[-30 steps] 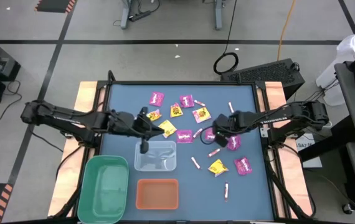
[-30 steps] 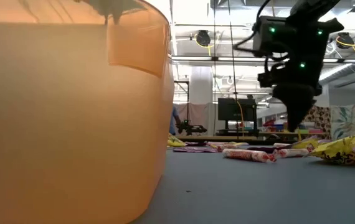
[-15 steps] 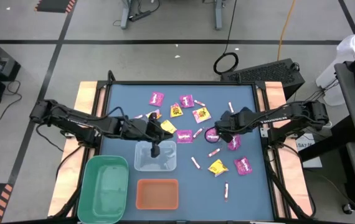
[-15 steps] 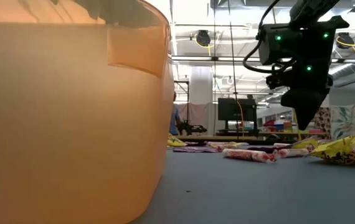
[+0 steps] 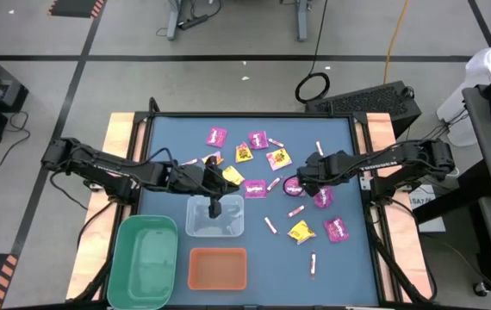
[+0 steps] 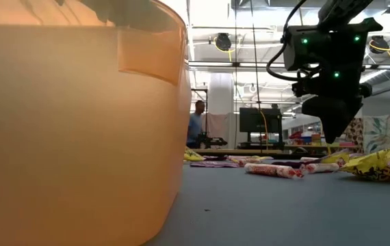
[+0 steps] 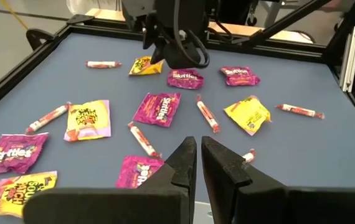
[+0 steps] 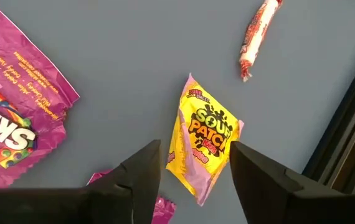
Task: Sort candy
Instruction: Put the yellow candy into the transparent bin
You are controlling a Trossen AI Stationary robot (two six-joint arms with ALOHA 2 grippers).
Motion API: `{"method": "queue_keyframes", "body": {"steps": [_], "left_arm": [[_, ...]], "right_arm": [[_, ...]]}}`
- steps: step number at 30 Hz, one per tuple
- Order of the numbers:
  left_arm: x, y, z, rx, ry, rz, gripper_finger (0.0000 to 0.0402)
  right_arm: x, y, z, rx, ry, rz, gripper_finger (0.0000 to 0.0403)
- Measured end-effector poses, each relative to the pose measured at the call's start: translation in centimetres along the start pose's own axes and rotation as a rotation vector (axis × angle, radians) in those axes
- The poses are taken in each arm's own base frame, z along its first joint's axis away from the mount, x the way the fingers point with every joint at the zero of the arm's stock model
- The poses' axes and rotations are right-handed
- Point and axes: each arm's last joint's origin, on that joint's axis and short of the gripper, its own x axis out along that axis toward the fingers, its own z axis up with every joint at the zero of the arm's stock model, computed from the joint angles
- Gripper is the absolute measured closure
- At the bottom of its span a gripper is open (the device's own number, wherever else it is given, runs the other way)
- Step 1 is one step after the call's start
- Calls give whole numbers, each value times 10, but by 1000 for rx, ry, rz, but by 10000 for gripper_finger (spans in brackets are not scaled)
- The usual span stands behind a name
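**Blue tabletop strewn with wrapped sweets**

Blue table (image 5: 168, 129) carries scattered candy (image 5: 254, 159) — magenta and yellow packets, pink-and-white sticks. Right gripper (image 8: 193, 163) hangs spread over a yellow square packet (image 8: 202, 146). Left gripper (image 7: 196, 162), fingers pressed together, empty, hovers over the clear plastic bin (image 5: 215, 215).

Left gripper (image 5: 215, 207) closed; right gripper (image 5: 301, 182) spread, pointing down.
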Motion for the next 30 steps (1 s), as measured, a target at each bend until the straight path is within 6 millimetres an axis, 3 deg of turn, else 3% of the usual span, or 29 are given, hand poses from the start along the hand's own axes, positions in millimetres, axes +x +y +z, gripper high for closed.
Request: {"method": "queue_keyframes", "body": {"steps": [16, 30], "left_arm": [[-1, -5, -1, -19, -2, -18, 370], [-1, -5, -1, 9, -1, -17, 370]], "right_arm": [[20, 1, -15, -5, 17, 18, 231], [30, 4, -20, 1, -10, 54, 344]]}}
